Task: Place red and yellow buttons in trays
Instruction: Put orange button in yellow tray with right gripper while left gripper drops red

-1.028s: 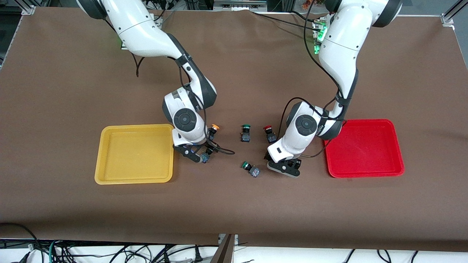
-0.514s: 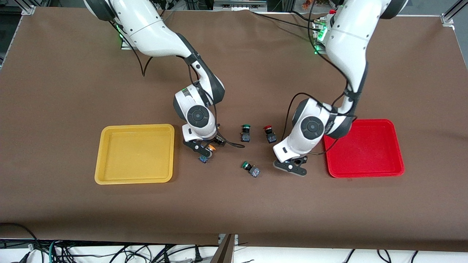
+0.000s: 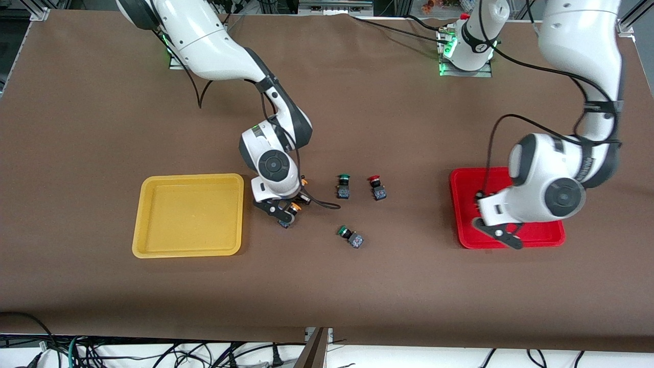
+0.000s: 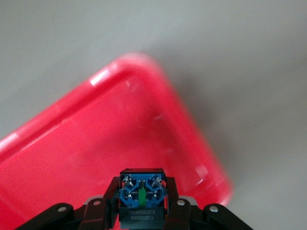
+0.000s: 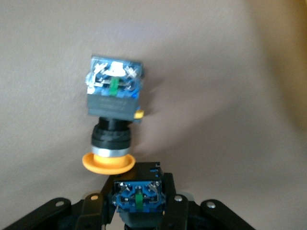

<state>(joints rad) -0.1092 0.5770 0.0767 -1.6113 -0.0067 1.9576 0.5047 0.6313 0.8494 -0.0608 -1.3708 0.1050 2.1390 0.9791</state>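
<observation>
Carrying a button (image 4: 142, 194), cap hidden, the left end effector (image 3: 503, 236) is clamped on its dark body over the red tray's (image 3: 462, 214) lower corner; releasing it there is likely next. The right end effector (image 5: 136, 211) grips a second button (image 5: 136, 196) just above a yellow button (image 5: 112, 120) lying on the worktop (image 3: 327, 286), mid-frame beside the yellow tray (image 3: 189, 177). It needs to lift and carry over that tray. 1 red button (image 3: 375, 186) waits at centre.
</observation>
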